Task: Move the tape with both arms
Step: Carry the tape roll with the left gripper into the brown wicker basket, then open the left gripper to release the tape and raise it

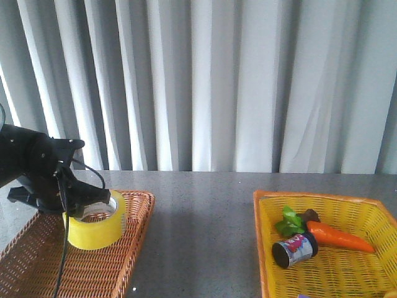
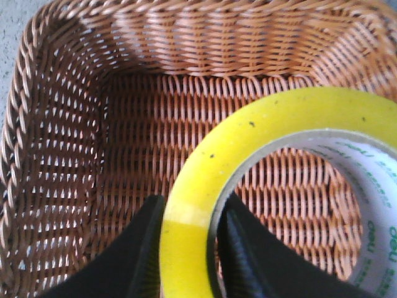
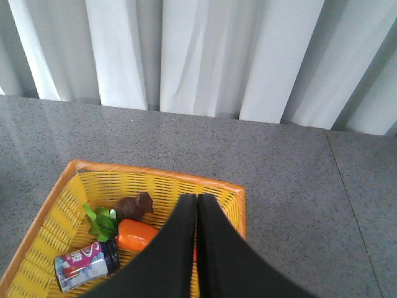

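Tape (image 1: pixel 96 228), a wide yellow roll with a white green-printed core, is held up off the floor of the brown wicker basket (image 1: pixel 133 233) at the tabletop's (image 1: pixel 205 217) left, where the left gripper (image 2: pixel 189 248) has its jaws pinching the roll's wall, one inside the core and one outside. Over the yellow basket (image 3: pixel 59 217), which holds a toy carrot (image 1: pixel 338 237) and a small printed can (image 1: pixel 294 249), the right gripper (image 3: pixel 197 202) hangs with its jaws pressed together.

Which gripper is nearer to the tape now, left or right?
Left. The left gripper has its fingers on the tape wall, over the brown basket. The right gripper hangs shut above the yellow basket.
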Action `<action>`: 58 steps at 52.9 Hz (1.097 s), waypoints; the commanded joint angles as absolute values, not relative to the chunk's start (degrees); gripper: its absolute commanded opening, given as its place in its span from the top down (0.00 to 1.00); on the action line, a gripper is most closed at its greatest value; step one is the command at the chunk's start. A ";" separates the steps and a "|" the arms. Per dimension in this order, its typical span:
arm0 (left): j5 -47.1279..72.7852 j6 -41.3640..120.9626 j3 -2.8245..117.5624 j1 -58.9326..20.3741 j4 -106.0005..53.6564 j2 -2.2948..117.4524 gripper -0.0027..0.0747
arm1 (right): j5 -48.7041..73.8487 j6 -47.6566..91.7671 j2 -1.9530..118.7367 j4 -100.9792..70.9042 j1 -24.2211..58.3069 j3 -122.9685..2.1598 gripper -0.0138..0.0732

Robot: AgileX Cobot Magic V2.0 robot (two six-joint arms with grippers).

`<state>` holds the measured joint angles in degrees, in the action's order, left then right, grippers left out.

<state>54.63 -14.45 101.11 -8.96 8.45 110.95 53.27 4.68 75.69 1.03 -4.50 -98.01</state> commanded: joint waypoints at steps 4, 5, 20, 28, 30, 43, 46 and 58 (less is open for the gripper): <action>53.09 -15.58 103.04 -7.13 8.28 109.22 0.91 | 49.43 4.77 74.11 1.53 -4.87 -99.28 0.85; 53.22 -15.58 103.04 -6.90 8.28 109.45 0.91 | 49.43 4.77 74.11 1.53 -4.87 -99.28 0.85; 53.28 -14.26 103.04 -6.62 7.20 109.76 0.91 | 49.37 4.77 74.11 1.53 -4.87 -99.28 0.85; 53.61 -14.26 103.04 -6.62 6.82 109.76 0.91 | 49.37 4.77 74.11 1.53 -4.87 -99.28 0.85; 53.81 -14.26 103.04 -6.62 6.82 109.81 0.91 | 49.37 4.77 74.11 1.53 -4.87 -99.28 0.85; 56.40 -14.26 103.04 -6.62 6.82 111.70 0.90 | 49.37 4.77 74.11 1.53 -4.87 -99.28 0.85; 56.61 -14.26 103.04 -6.62 6.82 112.07 0.90 | 49.37 4.77 74.11 1.53 -4.87 -99.28 0.85; 56.14 -14.31 103.04 -6.62 6.82 112.55 0.90 | 49.37 4.77 74.11 1.53 -4.87 -99.28 0.85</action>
